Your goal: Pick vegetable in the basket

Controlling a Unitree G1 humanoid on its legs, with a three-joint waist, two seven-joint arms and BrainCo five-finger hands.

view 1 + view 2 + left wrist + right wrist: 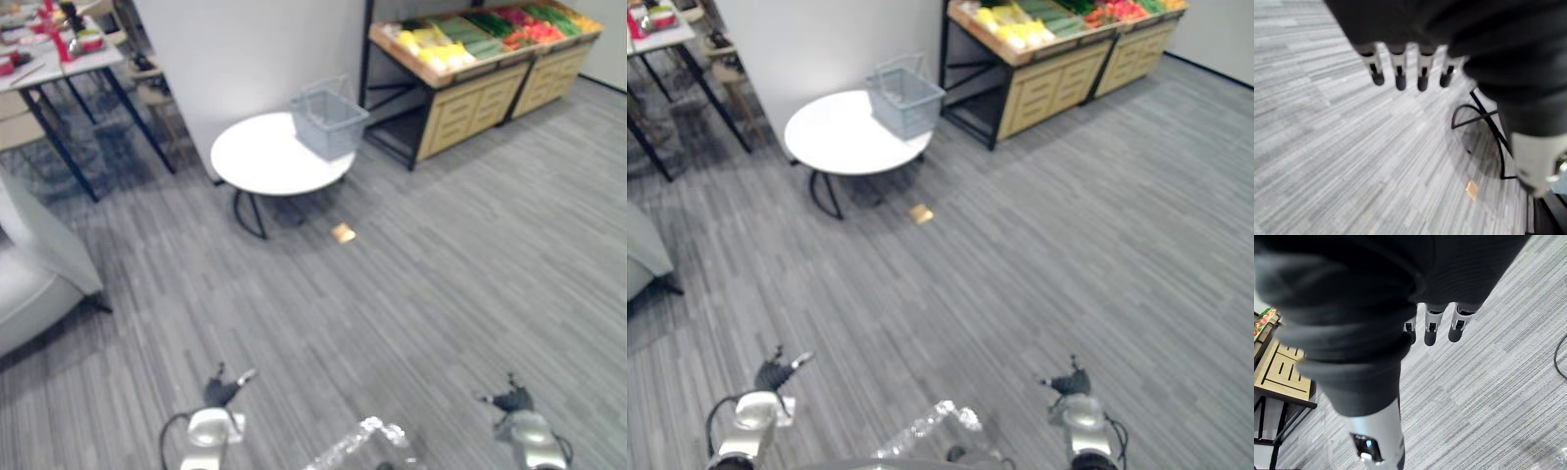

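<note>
With left hand (223,392) and right hand (511,399) slack-fingered, empty, grip a likely firm, light vegetable (482,33) mid-body at the far-right produce stand (462,110) for the basket (328,123).

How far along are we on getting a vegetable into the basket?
Nothing done yet: the grey wire basket on the round white table looks empty. In hand: nothing; the left hand and right hand hang open. Left: walk to the wooden produce stand, pick a vegetable, bring it to the basket.
</note>
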